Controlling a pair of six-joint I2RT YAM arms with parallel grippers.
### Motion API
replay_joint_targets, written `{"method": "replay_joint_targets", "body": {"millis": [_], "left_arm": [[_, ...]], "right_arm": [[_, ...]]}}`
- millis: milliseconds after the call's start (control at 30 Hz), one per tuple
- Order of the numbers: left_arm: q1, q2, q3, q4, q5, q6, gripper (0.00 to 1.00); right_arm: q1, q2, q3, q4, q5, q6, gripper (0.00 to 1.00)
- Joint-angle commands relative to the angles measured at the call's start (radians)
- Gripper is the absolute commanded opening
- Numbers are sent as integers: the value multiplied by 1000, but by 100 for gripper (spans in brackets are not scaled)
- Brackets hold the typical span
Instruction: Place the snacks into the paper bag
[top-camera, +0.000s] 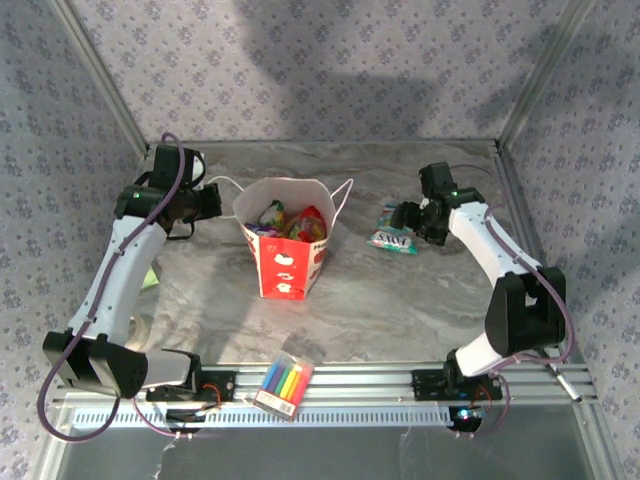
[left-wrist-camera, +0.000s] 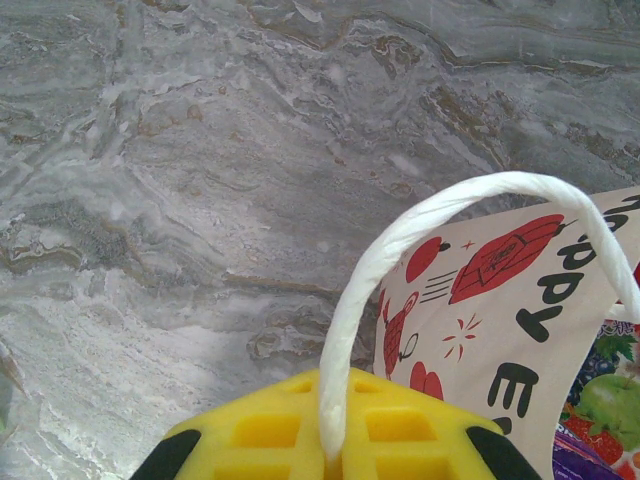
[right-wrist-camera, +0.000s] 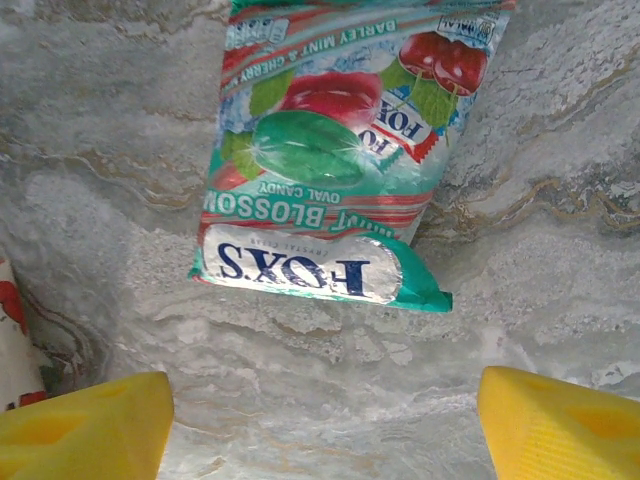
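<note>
The left gripper (top-camera: 207, 200) is clenched on the handle (left-wrist-camera: 400, 235) of the bag (top-camera: 285, 265); the string goes down btw. its yellow pads (left-wrist-camera: 270, 430). The bag stands upright near the table centre, mouth open, w/ several packets (top-camera: 300, 222) inside. At the front edge lies the marker box (top-camera: 283, 385), not a snack. Right of the bag, well apart, the teal packet (right-wrist-camera: 320, 170) lies flat on the table (right-wrist-camera: 120, 250). The right gripper (right-wrist-camera: 320, 420) hovers just beside it, jaws released wide, nothing btw. them. I judge the packet is light, soft and crinkly, and the foil prob. slippery. Best is to pinch the end nearest the fingers, gently, so it does not slide away.
</note>
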Motion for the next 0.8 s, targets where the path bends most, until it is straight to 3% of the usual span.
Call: {"method": "replay_joint_targets", "body": {"millis": [0, 167, 767], "left_arm": [[-4, -5, 34, -1, -23, -1, 9], [-5, -4, 41, -7, -27, 9, 9], [-5, -6, 45, -17, -27, 16, 9]], "right_arm": [[-14, 30, -7, 23, -1, -24, 86], [-25, 83, -7, 52, -31, -60, 100], [-45, 229, 10, 101, -84, -37, 100]]}}
